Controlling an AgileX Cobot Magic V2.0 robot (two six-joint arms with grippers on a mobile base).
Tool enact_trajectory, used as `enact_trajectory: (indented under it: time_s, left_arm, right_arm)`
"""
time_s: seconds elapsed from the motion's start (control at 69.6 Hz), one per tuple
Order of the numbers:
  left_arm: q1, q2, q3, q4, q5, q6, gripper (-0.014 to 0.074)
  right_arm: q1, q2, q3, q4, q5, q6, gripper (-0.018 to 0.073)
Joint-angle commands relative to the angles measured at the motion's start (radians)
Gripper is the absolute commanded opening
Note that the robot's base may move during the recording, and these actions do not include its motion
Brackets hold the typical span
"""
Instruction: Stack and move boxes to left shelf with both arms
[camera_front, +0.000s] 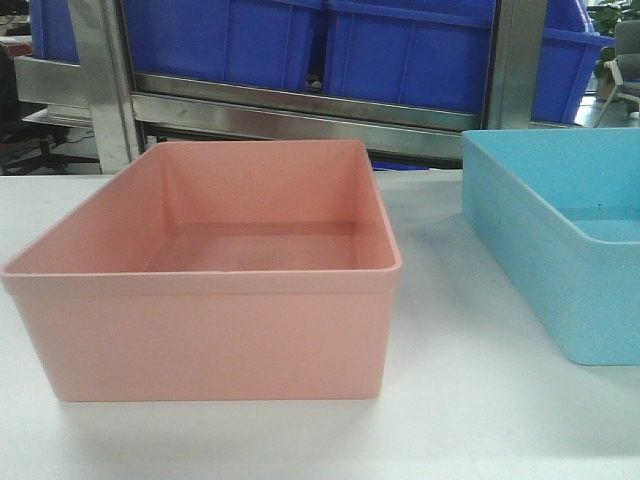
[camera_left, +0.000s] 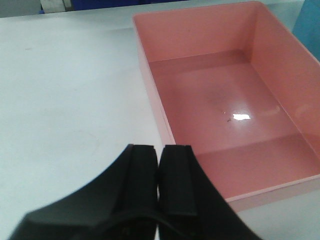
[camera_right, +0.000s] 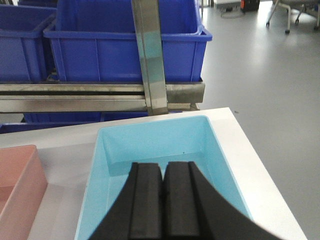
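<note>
From the front, the salmon pink rectangular plastic tub (camera_front: 215, 300) sits on the flat white tabletop (camera_front: 480, 420), and the light sky blue plastic tub (camera_front: 560, 250) stands apart at its right. The left wrist view shows the left gripper (camera_left: 159, 150) pressed together and empty, beside the pink tub. In the right wrist view the right gripper (camera_right: 163, 167), likewise together, hangs over the blue tub.

A warehouse-like workshop: dark blue crates (camera_right: 95, 50) on steel racking (camera_right: 75, 97), bare grey floor (camera_right: 265, 75).
</note>
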Motion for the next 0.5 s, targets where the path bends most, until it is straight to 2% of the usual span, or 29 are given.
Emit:
enact_trajectory:
  time_s: [0.0,0.072,0.115,0.201,0.287,0.374,0.489]
  left_arm:
    - [-0.010,-0.006,-0.029,-0.005,-0.082,0.001,-0.0015]
    - [-0.010,-0.006,-0.029,-0.005,-0.082,0.001,-0.0015]
    - [-0.010,-0.006,-0.029,-0.005,-0.082,0.001,-0.0015]
    - [-0.010,-0.006,-0.029,-0.005,-0.082,0.001,-0.0015]
    - [-0.010,-0.006,-0.029,-0.005,-0.082,0.001,-0.0015]
    - [-0.010,-0.006,-0.029,-0.005,-0.082,0.001,-0.0015]
    - [-0.010,-0.006,-0.029,-0.005,-0.081,0.001,-0.0015]
  right_arm:
    - [-0.006,0.088,-0.085,-0.001,-0.063,-0.005,0.0187]
    - [-0.006,0.165,-0.142,-0.001,-0.023,-0.005,0.0344]
    - [-0.006,0.208,-0.170,-0.001,0.012,-0.005,0.0468]
    - [-0.006,0.286,-0.241,-0.001,0.092,-0.005,0.0630]
    - [-0.007,0.378,-0.335,-0.002,0.226,-0.006,0.0624]
    - [-0.012,0.464,-0.444,-0.042,0.368,-0.006,0.0624]
    - [-0.077,0.585,-0.569,-0.059,0.548,-0.039,0.0624]
